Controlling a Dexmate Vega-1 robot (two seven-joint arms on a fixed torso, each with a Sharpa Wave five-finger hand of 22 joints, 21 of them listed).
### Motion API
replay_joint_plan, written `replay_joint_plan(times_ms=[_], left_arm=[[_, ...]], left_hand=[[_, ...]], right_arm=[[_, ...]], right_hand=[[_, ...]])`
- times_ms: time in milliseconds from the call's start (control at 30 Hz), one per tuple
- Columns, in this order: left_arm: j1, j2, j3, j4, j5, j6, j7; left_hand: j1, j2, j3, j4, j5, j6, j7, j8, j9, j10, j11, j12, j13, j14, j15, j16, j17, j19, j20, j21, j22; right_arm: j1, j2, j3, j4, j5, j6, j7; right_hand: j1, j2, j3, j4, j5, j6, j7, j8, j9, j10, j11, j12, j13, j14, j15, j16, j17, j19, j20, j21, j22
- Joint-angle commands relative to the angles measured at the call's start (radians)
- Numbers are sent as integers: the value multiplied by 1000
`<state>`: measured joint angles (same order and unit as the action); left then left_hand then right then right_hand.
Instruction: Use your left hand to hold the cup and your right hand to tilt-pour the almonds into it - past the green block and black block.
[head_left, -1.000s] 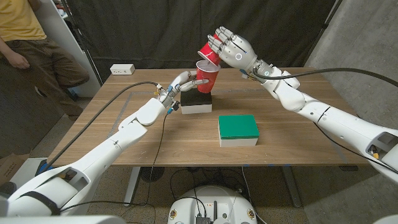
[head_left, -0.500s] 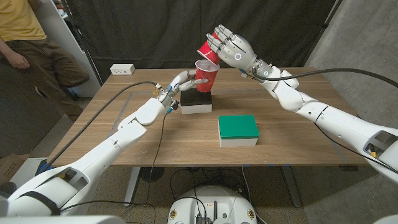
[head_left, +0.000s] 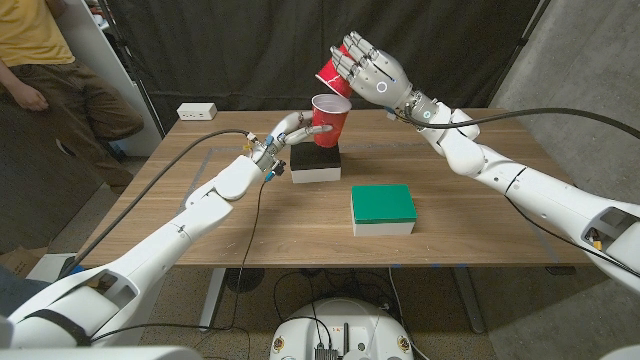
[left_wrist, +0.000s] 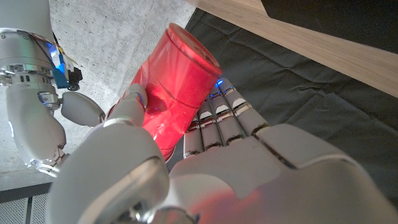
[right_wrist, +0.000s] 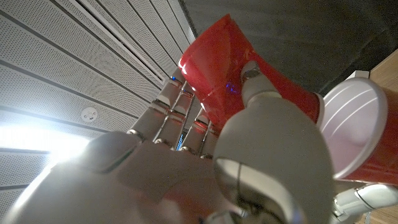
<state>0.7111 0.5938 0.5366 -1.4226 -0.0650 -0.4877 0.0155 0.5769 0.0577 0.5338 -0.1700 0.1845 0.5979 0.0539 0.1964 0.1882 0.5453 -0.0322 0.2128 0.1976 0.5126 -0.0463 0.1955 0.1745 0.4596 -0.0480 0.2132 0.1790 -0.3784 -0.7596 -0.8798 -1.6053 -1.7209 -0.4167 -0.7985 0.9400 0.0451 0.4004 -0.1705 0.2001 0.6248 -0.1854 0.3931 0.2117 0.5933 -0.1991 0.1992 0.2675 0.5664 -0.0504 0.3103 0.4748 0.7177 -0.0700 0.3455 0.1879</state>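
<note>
The wooden table (head_left: 180, 215) carries the green block (head_left: 383, 208) near the middle of its front half, and the black block (head_left: 316, 163), on its white base, further back toward the far edge — the green one lies between the robot and the pour, the black one beneath it, which is probably why each arm reaches so far over. In the air above the black block is the upright red cup (head_left: 327, 121), mouth up; the left hand (head_left: 287, 134) wraps its lower wall from the side, fingers clamped on it, seemingly to keep it from tipping while it receives. Above and just beside its rim, the right hand (head_left: 376, 75) grips a second red cup (head_left: 333, 77), tilted steeply with its mouth angled down toward the upright one, held high so the contents would fall inside. No almonds can be made out — the upright cup's white interior looks bare in the right wrist view, though its bottom is hidden, and the tilted cup's mouth faces away from every camera. Whether the two rims touch is unclear.
</note>
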Motion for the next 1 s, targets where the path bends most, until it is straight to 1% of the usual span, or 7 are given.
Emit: replay_joint_plan(times_ms=[33,167,333,600,1000], left_arm=[[-9,-17,4,29,-10,3,0],[-19,-20,9,31,-1,6,-1],[-24,-24,16,32,4,7,-2],[-3,-10,13,-1,10,23,7],[21,10,-2,-32,8,29,16]], left_hand=[[6,3,6,1,6,12,-1,2,4,11,4,1,4,10,-62,-5,3,8,-15,-4,2],[6,3,6,1,6,15,0,3,4,11,3,0,4,11,-63,-5,3,8,-15,-4,2],[5,4,6,2,6,14,0,3,5,11,5,0,4,11,-63,-5,3,7,-16,-4,2],[5,4,7,1,6,14,0,2,5,11,1,0,4,11,-64,-6,3,8,-15,-4,2],[5,5,7,2,6,19,0,3,5,14,2,0,4,12,-63,-5,3,9,-14,-4,2]], right_arm=[[21,18,-3,31,17,0,-59],[35,33,-11,53,21,-4,-74],[51,39,-20,69,26,-5,-75],[62,31,-27,85,38,-10,-67],[66,18,-34,99,60,-8,-94]], right_hand=[[12,-3,12,1,-1,11,2,9,2,-4,2,-1,3,-3,-157,-2,3,-3,-72,0,2],[11,-3,13,2,-1,12,-1,11,2,-5,1,-1,4,-3,-156,-3,4,-3,-71,0,1],[11,-3,14,3,-1,15,-3,13,2,-3,-1,1,5,-3,-156,-3,6,-4,-71,0,1],[12,-3,17,4,-1,16,-4,16,2,-3,0,2,7,-4,-156,-4,8,-5,-70,0,1],[14,1,23,6,-1,25,-7,22,3,-2,-5,4,10,-3,-156,-5,12,-6,-70,0,1]])
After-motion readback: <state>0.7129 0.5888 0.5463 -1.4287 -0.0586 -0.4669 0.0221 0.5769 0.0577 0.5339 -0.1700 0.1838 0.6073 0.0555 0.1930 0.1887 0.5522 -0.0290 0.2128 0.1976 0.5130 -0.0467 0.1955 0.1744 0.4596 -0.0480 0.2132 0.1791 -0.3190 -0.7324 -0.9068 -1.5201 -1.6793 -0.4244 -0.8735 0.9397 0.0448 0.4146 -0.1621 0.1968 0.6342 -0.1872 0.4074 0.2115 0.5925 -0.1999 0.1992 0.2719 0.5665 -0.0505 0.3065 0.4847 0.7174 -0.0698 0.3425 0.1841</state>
